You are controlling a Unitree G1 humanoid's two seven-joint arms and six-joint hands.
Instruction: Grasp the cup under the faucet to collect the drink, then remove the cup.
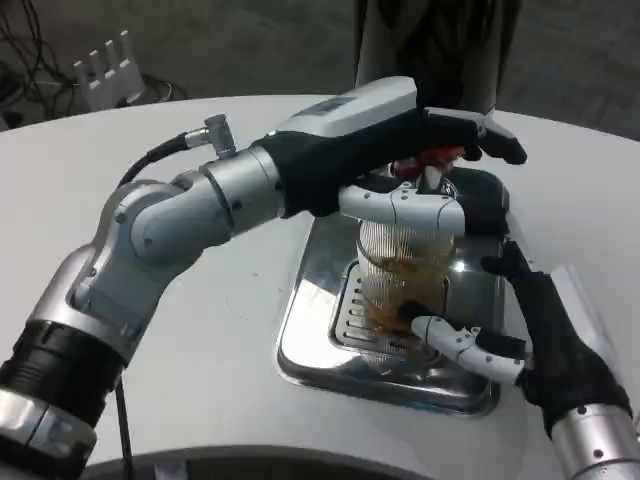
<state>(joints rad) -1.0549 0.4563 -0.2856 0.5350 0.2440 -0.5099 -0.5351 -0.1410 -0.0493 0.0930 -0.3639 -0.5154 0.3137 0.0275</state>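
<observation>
My right robot hand sits at the lower right, its fingers spread, one white finger reaching in to the base of the clear ribbed plastic cup; I cannot tell whether it touches the wall. The cup lies just to the left of that palm and slightly farther from me, standing upright with its long axis vertical, amber drink pooled in its lower part. It rests on the slotted grille of the shiny steel drip tray, which sits on the white round bench.

My left robot hand is up at the cup's rim: a white finger curls across the front of the rim and the dark fingers stretch over toward the red-handled faucet tap, which is directly above the cup. Whether that robot hand clamps the rim or only rests against it I cannot tell.

I judge the right robot hand nearer for a side grip. In the way are the tray's raised lip, the left forearm overhead and the dark dispenser body behind
</observation>
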